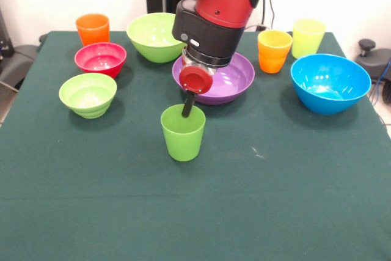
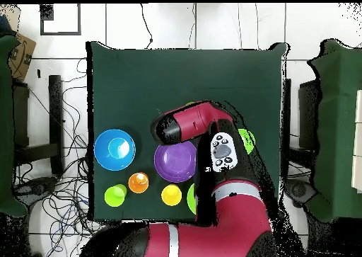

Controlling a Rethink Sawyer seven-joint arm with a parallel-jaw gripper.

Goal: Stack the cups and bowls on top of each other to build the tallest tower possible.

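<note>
Green cup (image 1: pixel 182 133) stands upright on the tabletop (image 1: pixel 275 200), at 6 o'clock from the purple bowl (image 1: pixel 229 80). The hand (image 1: pixel 188 108) hangs straight above it, one dark finger dipping inside the rim. Whether it is apart or clamped, I cannot tell; the arm hides the rest.

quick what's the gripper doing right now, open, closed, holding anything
Gripper: one finger dips inside the green cup; open or closed cannot be told, and no firm hold shows.
</note>
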